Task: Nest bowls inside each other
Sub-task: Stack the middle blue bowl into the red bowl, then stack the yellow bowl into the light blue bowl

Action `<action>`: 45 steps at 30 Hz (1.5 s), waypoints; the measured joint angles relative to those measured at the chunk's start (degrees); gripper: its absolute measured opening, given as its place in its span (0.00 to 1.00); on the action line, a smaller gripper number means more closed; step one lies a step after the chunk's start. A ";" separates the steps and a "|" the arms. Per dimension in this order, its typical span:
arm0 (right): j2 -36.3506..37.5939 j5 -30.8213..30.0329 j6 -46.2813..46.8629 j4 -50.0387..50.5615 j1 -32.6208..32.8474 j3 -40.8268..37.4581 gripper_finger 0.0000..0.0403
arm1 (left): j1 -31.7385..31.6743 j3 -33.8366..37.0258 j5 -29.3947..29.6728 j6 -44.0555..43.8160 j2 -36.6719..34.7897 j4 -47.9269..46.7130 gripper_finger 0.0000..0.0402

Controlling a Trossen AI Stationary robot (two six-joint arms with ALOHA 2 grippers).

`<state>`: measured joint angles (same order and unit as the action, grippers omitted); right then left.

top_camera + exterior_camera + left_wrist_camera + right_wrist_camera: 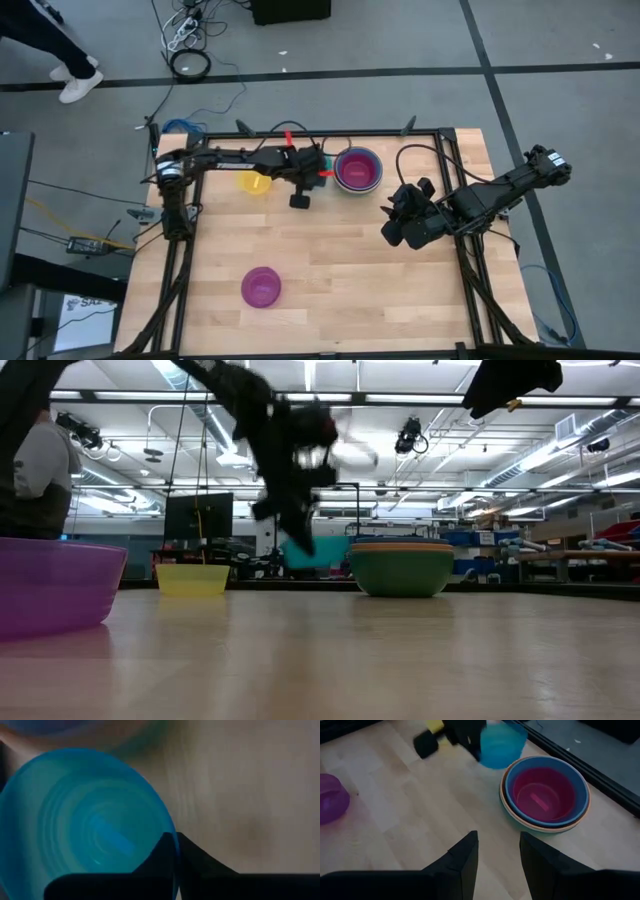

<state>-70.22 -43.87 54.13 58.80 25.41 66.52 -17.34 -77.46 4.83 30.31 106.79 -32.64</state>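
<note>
My left gripper (175, 842) is shut on a cyan bowl (85, 825) just left of the bowl stack (358, 170) at the table's far edge. That stack has a pink bowl (542, 792) inside a blue one (575, 780), and its green outer bowl (400, 572) rests base down on the wood. A yellow bowl (254, 183) stands by itself under my left arm. A purple bowl (261, 287) stands alone near the front edge. My right gripper (498, 847) hangs open above the table's right part and touches nothing. My left gripper pinches the cyan bowl's rim (174, 831), with one finger (150, 862) inside the bowl and the other (205, 862) outside. The fingers slant down from the table's left. In the low view the tilted bowl (315, 552) has its bottom above the table line.
Bare wood (340, 260) lies between the purple bowl and the stack. A black frame (300, 132) borders the table. Cables (190, 62) lie on the floor behind it, and a person (35, 470) stands beyond the far left corner.
</note>
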 joint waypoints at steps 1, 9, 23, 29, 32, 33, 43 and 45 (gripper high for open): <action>-0.01 -0.09 0.00 0.03 -0.02 -0.03 0.33 | 0.66 -1.11 0.13 0.51 -1.12 0.02 0.02; 0.00 -1.21 1.56 -0.01 -0.02 -2.52 0.33 | 2.56 -12.42 -3.05 1.14 -1.04 4.80 0.01; -0.02 0.55 3.43 -2.46 -0.04 -6.95 0.33 | 3.02 -15.68 -6.65 -2.49 6.21 9.21 0.12; -0.02 0.52 3.39 -2.52 -0.04 -6.97 0.33 | 3.27 -15.73 -7.86 -5.94 6.21 14.24 0.31; -0.02 0.54 3.39 -2.57 -0.04 -6.97 0.33 | 3.21 -15.73 -8.12 -8.05 6.18 14.11 0.37; -0.02 0.54 3.39 -2.56 -0.04 -6.97 0.33 | 3.19 -15.72 -8.10 -8.22 6.20 13.94 0.38; -0.02 1.52 4.14 -2.51 -0.04 -6.97 0.33 | 2.12 -15.70 0.01 -3.65 -0.10 -16.92 0.39; -0.02 1.62 4.84 -2.56 0.02 -6.97 0.33 | 1.22 -15.08 0.00 -3.52 -1.48 -26.29 0.39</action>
<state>-70.24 -42.25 58.97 56.23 25.43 59.55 -16.12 -92.54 4.83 26.78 105.31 -58.94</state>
